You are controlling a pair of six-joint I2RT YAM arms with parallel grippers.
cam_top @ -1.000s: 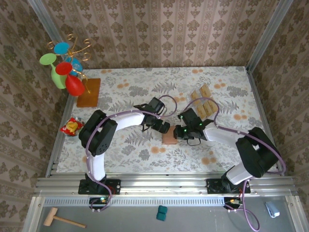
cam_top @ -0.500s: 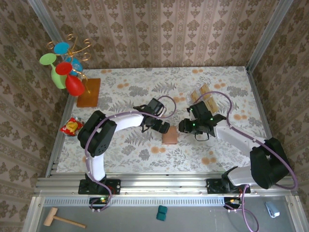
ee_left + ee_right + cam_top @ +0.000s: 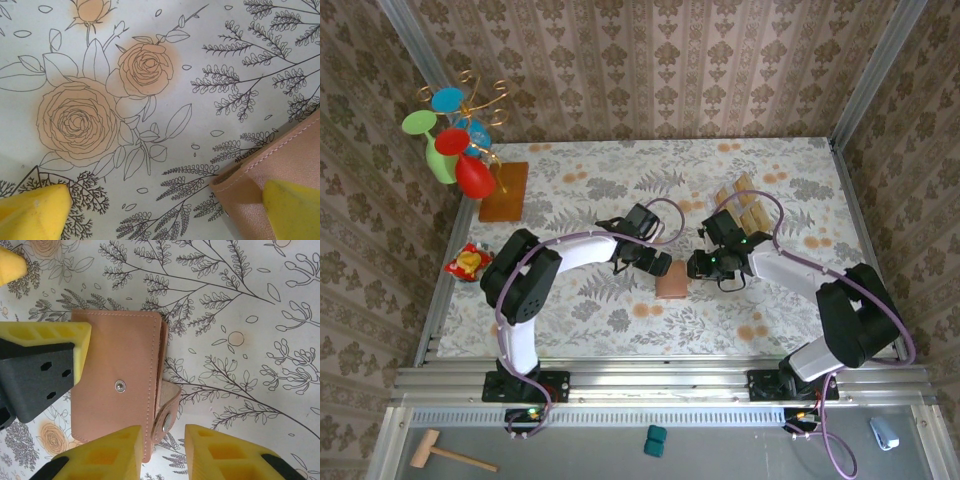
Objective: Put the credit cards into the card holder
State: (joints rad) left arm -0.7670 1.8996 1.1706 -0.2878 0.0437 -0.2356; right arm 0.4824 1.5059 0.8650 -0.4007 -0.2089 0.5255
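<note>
- Down at the near edge, a wooden hammer and a small blue-green block lie on a gray strip in front of the two arms.
- Next, on the flowery tabletop, the card holder lies flat near the middle, right between the two hands.
- From its own camera, the left hand has its yellow fingers spread wide apart. One finger rests on a corner of the card holder. The other sits over the bare tabletop.
- The right hand points at the card holder from the right side. Its yellow fingers are a little apart. One finger is over the edge of the card holder.
- Up close, the card holder is pinkish brown with stitches along its edges. Its little flap is undone, with a round metal snap on it. The flap lies in the gap between the right hand's fingers.
- Off to the left, by the edge of the tabletop, lies a red and yellow packet.
- Farther back on the right, the credit cards sit in two rows. They are tan and all look the same. They are just behind the right arm, apart from the card holder.
- In the far left corner there is a brown wooden board. A gold stand with bright blue, green and red shapes is on it.
</note>
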